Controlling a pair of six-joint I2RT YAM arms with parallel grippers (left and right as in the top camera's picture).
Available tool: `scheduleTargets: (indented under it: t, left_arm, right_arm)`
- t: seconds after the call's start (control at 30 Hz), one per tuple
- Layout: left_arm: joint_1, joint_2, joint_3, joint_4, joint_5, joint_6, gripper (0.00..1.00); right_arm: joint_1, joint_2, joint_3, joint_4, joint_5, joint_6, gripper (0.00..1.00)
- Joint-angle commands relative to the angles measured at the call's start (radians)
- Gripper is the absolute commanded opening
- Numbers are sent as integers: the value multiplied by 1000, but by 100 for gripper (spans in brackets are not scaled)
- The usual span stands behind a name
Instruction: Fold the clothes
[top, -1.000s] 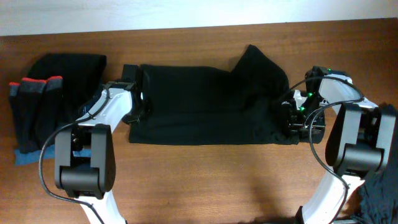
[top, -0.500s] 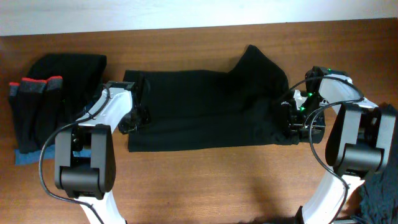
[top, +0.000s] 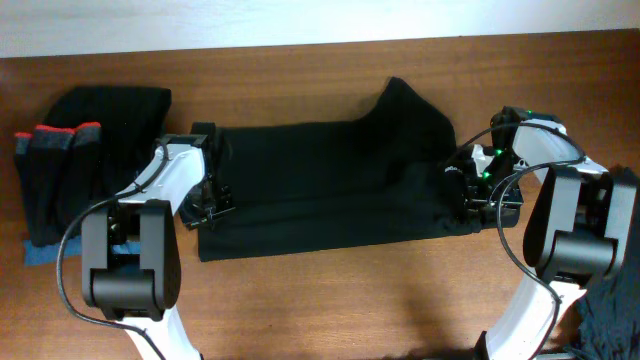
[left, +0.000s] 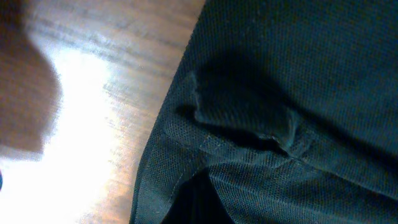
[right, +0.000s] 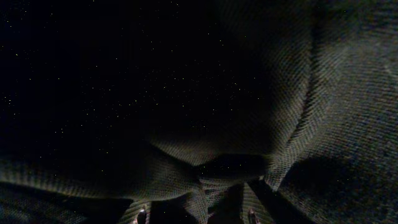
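The clothes in hand are one long plain black garment (top: 330, 185) lying flat across the middle of the wooden table (top: 330, 310). My left gripper (top: 208, 203) sits at its left end, shut on a pinched fold of the hem. In the left wrist view the mesh fabric (left: 298, 93) puckers toward the gripper (left: 199, 211), beside bare wood (left: 93, 93). My right gripper (top: 462, 195) is at the garment's right end. There, bunched fabric (right: 186, 93) fills the right wrist view, and a fold runs between the fingers of the gripper (right: 198, 214), which is partly open.
A pile of dark clothes (top: 110, 110) lies at the far left. Dark items with red bands (top: 60, 135) lean against it, over a blue cloth (top: 40, 255). More dark fabric (top: 610, 310) hangs at the front right corner. The table's back edge meets a white wall (top: 300, 20).
My left gripper has drawn toward the table's front, pulling the garment's left end with it, and the fabric now lies flatter and lower. The right arm has stayed in place.
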Motion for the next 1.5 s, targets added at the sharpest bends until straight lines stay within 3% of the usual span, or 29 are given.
scheduleTargets:
  t: [0.0, 0.27, 0.47, 0.63, 0.7, 0.8, 0.83, 0.97, 1.47]
  left_arm:
    - [40, 116, -108, -13, -35, -26, 0]
    - [53, 115, -81, 6, -34, -2, 0]
    - [53, 100, 1, -6, -36, 34, 0]
    - [52, 99, 44, -10, -35, 34, 0]
    - [52, 99, 50, -9, -34, 34, 0]
    - [49, 99, 53, -6, -33, 34, 0]
    - [46, 99, 53, -5, -33, 34, 0]
    - [45, 98, 53, -5, -33, 34, 0]
    - [40, 99, 53, 6, -33, 34, 0]
  right_arm:
    - [-10, 8, -9, 1, 39, 8, 49]
    - [-10, -4, 25, 1, -46, 7, 48]
    - [-10, -96, 223, -50, -85, 8, 49]
    - [-6, -142, 437, -43, -87, 8, 67]
    - [5, -142, 481, -6, -90, 8, 70]
    - [23, -136, 481, 71, -141, 4, 48]
    - [39, -113, 480, 104, -207, -3, 33]
    - [81, -33, 480, 159, -267, -19, 19]
    - [175, 238, 480, 351, -279, -10, 16]
